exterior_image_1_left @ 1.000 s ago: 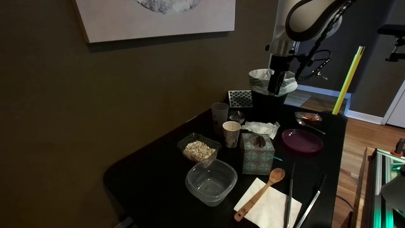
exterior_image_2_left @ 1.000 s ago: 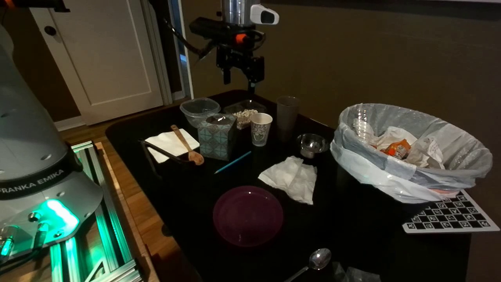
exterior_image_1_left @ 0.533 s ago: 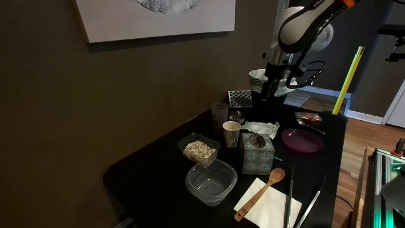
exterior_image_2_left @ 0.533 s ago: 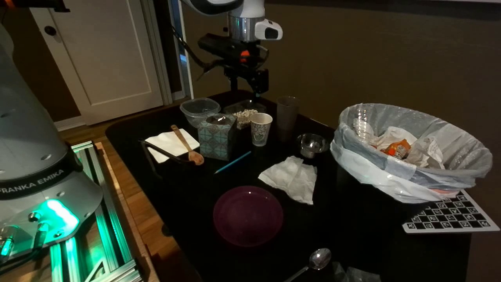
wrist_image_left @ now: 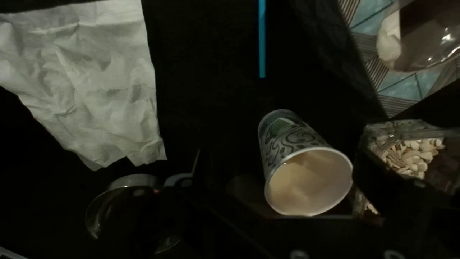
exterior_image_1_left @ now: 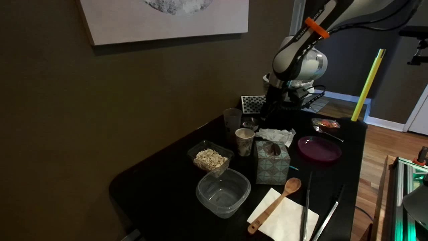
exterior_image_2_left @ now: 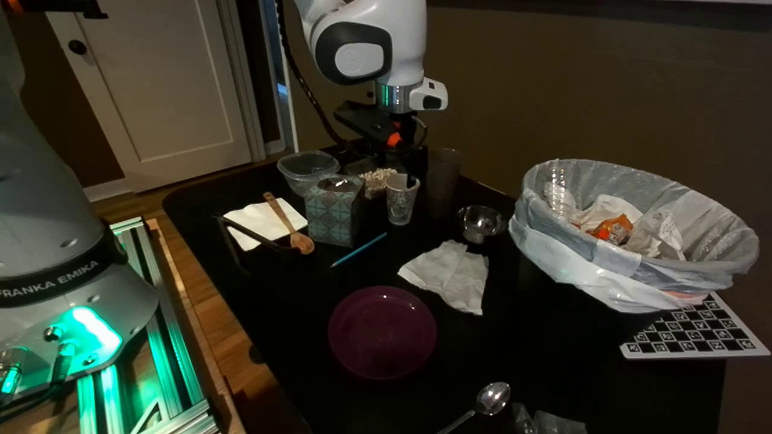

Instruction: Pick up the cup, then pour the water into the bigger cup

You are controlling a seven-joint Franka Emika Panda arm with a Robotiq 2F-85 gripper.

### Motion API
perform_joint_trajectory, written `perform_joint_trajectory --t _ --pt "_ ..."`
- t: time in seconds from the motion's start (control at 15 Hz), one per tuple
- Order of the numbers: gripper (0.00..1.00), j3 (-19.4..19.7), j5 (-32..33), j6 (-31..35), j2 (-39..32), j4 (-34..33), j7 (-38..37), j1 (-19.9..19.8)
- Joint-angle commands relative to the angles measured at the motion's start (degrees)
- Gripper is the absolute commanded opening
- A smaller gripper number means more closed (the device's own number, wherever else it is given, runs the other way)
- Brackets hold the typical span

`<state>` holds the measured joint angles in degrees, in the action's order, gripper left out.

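The cup (exterior_image_1_left: 244, 147) is a small white paper cup with a printed pattern. It stands upright on the dark table in both exterior views (exterior_image_2_left: 401, 204). In the wrist view the cup (wrist_image_left: 305, 169) shows its open mouth, with a pale inside. The bigger cup (exterior_image_1_left: 232, 122), a taller greyish see-through tumbler, stands close beside it, also in an exterior view (exterior_image_2_left: 444, 181). My gripper (wrist_image_left: 282, 169) is open, its dark fingers still higher than the cup's rim and apart from it. In an exterior view the gripper (exterior_image_2_left: 401, 169) is still higher than the cup. The water level is unclear.
A tissue box (exterior_image_1_left: 272, 164) and a tub of flakes (exterior_image_1_left: 210, 159) stand close to the cup. A metal bowl (exterior_image_2_left: 480, 223) is near the tumbler. A crumpled napkin (exterior_image_2_left: 449, 274), a purple plate (exterior_image_2_left: 382, 333) and a lined bin (exterior_image_2_left: 633, 277) are farther off.
My gripper has come down towards the cup but is still well above its rim, with the arm lowering behind it. The cups and other objects have not moved.
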<state>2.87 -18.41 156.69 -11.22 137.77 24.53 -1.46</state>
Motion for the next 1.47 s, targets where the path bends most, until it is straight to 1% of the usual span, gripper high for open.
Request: perform_joint_trajectory --t 0.0,0.33,0.6,1.0,1.07,1.13,1.2,1.4 --pt "1.00 -4.6 -2.0 2.9 -6.7 -5.6 1.6 -4.1" --pt "1.00 -7.5 0.8 3.1 -12.4 -10.7 -0.8 -6.5" --pt "1.00 -8.5 2.1 2.9 -15.1 -13.2 -1.5 -7.2" --pt "1.00 -9.2 3.5 2.4 -16.3 -14.8 -2.6 -7.8" --pt "1.00 -10.2 2.8 2.1 -16.2 -14.8 -1.6 -8.6" --pt "1.00 -12.6 1.0 0.7 -16.1 -15.2 0.9 -10.7" --pt "1.00 -10.5 3.2 2.3 -15.4 -14.0 -1.9 -8.8" --pt "1.00 -12.2 2.8 2.3 -15.4 -14.3 -1.3 -10.2"
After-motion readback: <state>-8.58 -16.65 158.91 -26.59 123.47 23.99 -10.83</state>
